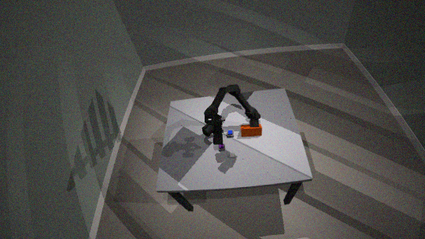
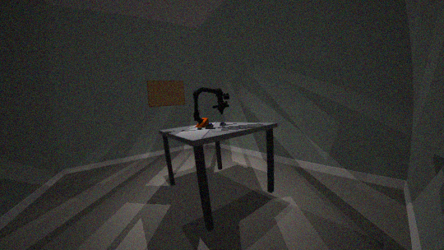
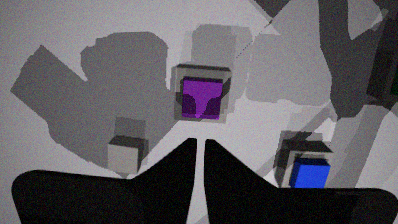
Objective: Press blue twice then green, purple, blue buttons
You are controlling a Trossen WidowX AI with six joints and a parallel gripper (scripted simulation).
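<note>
My gripper [image 1: 218, 143] [image 2: 222, 113] [image 3: 200, 147] is shut and empty, pointing down. In the exterior view it hangs clear above the table. The purple button [image 1: 221, 147] [image 3: 202, 97] sits in a grey housing just beyond the fingertips in the wrist view, untouched, with a shadow on its cap. The blue button [image 1: 230, 133] [image 3: 312, 174] is at the lower right of the wrist view, its lower edge cut off by the right finger. A sliver of the green button [image 3: 395, 86] shows in shade at the right edge of the wrist view; I cannot make it out in the top and exterior views.
A small pale grey block [image 1: 232, 155] [image 3: 123, 158] stands on the table [image 1: 275, 165] [image 2: 185, 136], to the lower left of the purple button in the wrist view. An orange block-like box [image 1: 251, 130] [image 2: 203, 122] is at the arm's base. Sharp shadows cross the tabletop.
</note>
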